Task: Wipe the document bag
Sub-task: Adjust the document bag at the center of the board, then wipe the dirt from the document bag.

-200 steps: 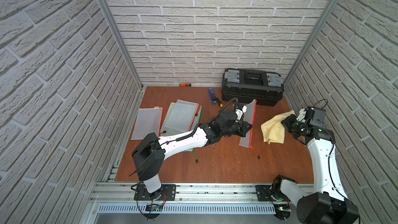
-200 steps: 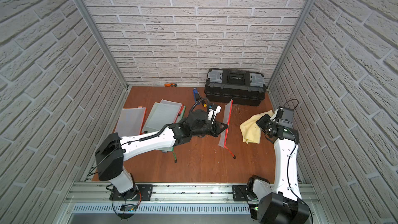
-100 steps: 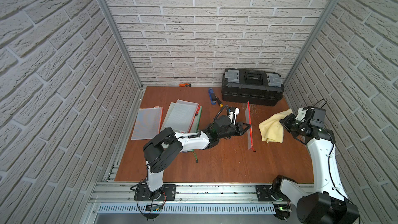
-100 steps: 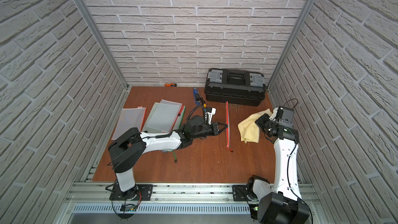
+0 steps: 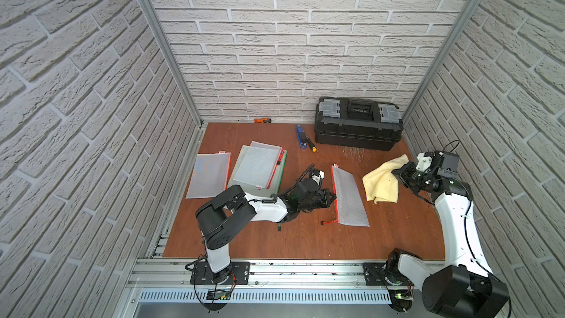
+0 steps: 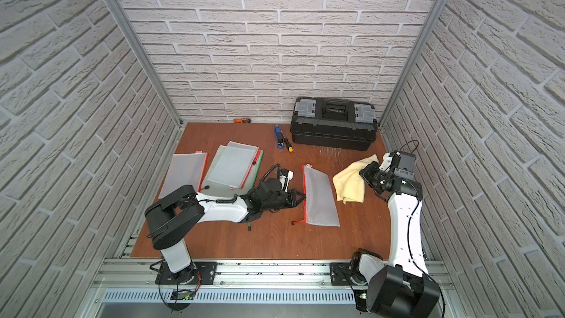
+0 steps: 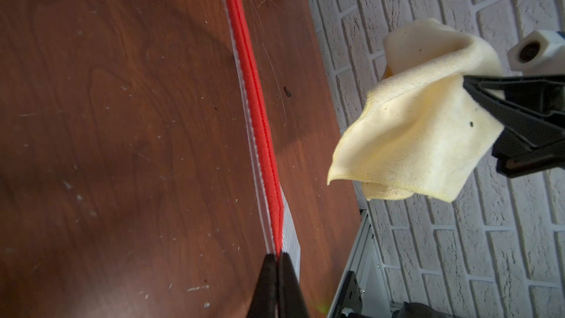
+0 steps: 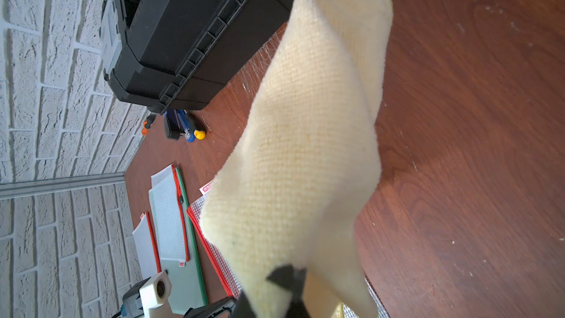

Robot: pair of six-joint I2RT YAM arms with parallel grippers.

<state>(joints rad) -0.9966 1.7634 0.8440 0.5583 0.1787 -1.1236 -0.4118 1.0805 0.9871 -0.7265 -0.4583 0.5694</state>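
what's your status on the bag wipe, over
Left jaws shut on document bag at red zipper edge. Right jaws shut on yellow cloth, beside bag, not touching. Nothing between them.

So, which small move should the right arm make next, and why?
Probably move the right hand with the cloth across and down onto the bag. The bag is still held up at a slant, its red edge pinched by the left hand, and the cloth hangs beside it, not touching.
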